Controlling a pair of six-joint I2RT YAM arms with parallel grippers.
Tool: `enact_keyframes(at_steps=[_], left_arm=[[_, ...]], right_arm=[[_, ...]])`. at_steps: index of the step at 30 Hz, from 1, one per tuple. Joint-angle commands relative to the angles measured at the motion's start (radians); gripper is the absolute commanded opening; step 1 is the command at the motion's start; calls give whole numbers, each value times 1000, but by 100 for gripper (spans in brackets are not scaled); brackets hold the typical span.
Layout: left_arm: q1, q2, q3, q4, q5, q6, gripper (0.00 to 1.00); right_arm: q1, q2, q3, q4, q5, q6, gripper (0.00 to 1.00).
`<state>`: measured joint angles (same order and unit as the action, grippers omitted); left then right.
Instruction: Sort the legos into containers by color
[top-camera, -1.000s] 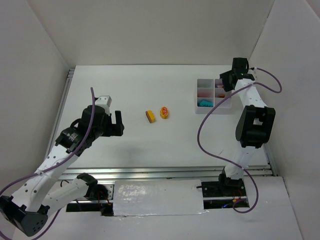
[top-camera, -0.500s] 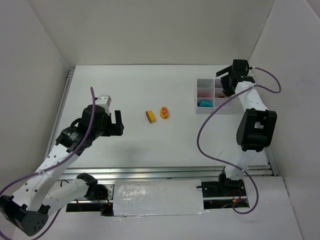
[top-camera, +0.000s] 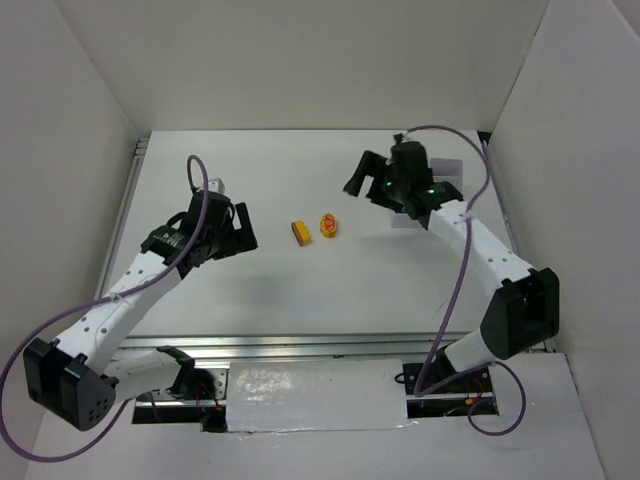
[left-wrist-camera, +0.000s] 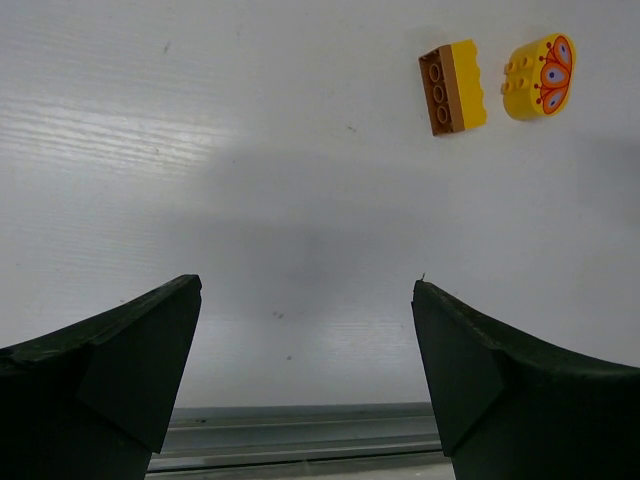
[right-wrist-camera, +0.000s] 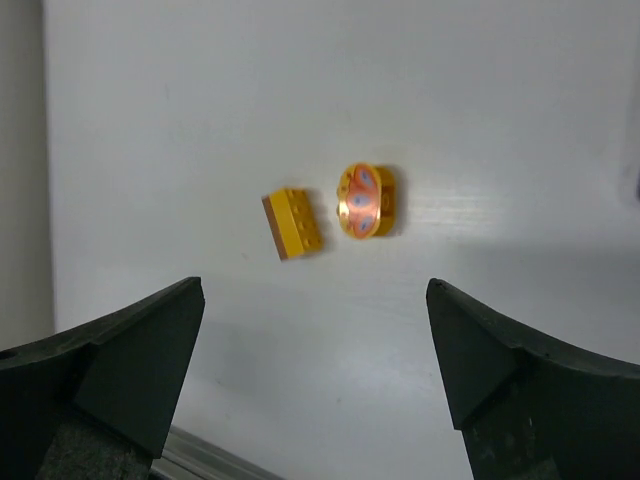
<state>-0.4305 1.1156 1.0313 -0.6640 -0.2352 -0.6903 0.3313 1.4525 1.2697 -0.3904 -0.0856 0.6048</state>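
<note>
**Overhead view, read left to right.** The left hand (top-camera: 243, 230), fingers spread wide and holding nothing, hovers over the white bench (top-camera: 300, 300) at 9 o'clock of the two loose pieces. We read this as a standby pose, since both pieces fall within its wrist view.

Near the middle of the bench lies a yellow-orange rectangular studded plastic brick (top-camera: 299, 232). Just beside it at 3 o'clock, not touching, lies a yellow oval plastic piece (top-camera: 328, 224) with an orange-red print.

The right hand (top-camera: 362, 186), also spread and empty, hangs at 1 o'clock of the oval and looks down on the pair. We judge it is placed there to take one of them.

At 3 o'clock of that hand stands the translucent whitish compartment tray (top-camera: 449, 170). The right arm (top-camera: 480, 250) hides most of it, so we cannot make out its contents.
</note>
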Motion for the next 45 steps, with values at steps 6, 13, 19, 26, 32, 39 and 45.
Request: enact_keyframes(at_steps=[6,13,19,26,32,39,45], left_arm=[[1,6,73,37,-26,-84,100],[1,-101,39,-29,-41,84,100],[1,-181,-17,-52,-18,147,100],[1,-203,-59,-33,-18,170,99],[3,-189,-57,-26,10,186,99],[4,-215,-63,-19,17,195,100],[3,-226,-65,-14,28,196,100]], right_arm=[[209,390,209,-186,199,-134,95],[212,630,473,-271,267,-191,91],[213,743,586,-312,225,-200,81],[213,770,539,-305,247,-191,73],[213,784,510,-306,250,-195,48],[196,616,398,-255,205,-177,0],[39,229,118,-114,72,-116,0]])
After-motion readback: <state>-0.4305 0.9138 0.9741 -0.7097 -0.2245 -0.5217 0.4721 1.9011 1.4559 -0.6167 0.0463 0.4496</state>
